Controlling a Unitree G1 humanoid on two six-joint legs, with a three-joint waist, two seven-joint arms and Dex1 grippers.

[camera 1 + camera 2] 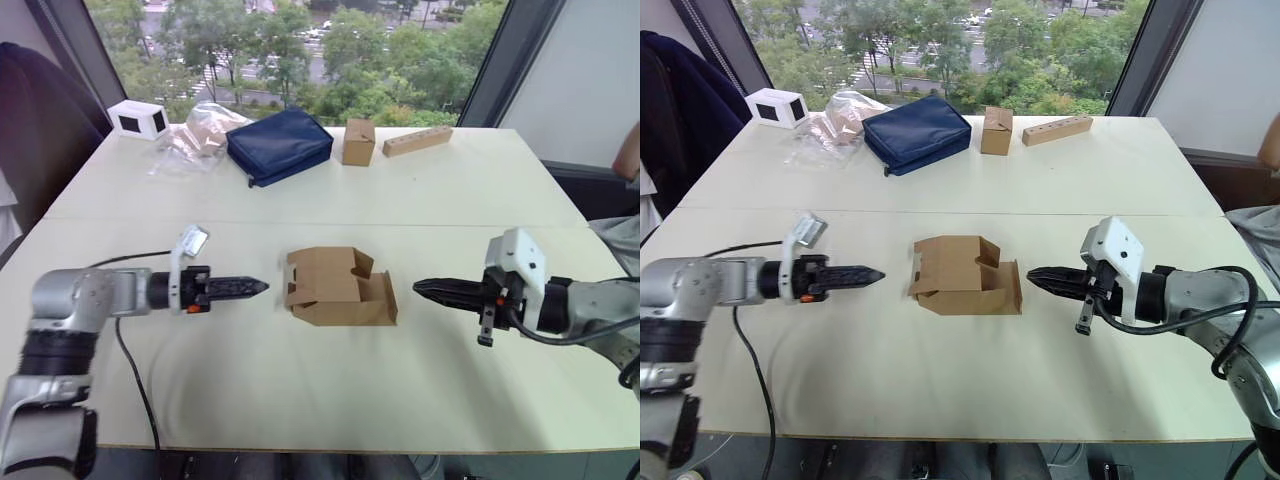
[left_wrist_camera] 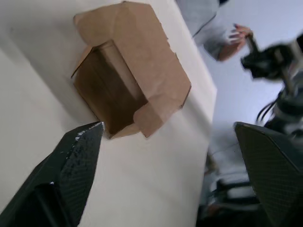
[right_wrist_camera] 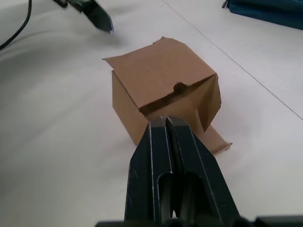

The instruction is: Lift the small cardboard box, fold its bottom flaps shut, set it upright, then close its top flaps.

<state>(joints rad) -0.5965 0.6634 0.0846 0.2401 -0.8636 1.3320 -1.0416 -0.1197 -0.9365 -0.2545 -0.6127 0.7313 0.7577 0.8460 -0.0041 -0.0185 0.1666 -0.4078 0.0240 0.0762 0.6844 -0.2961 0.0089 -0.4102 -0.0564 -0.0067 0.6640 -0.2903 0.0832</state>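
Grippers are flanking the box (image 1: 338,287), left (image 1: 262,287) spread, right (image 1: 418,288) pressed together; you're pre-lift, so keep right shut and pinch the box's left end with left.

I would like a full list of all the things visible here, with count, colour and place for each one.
Small brown cardboard box: one, table centre, on its side, flaps open.
Narrow taller brown box: one, far side.
Long tan block with holes: one, far side, beside the taller box.
Dark blue fabric pouch: one, far side.
Clear plastic bag: one, beside the pouch.
White box with dark window: one, far left corner.
Pale table: one.
Person's hand: one, beyond the table.
Left end effector: black, open, left of the cardboard box.
Right end effector: black, shut, right of it.
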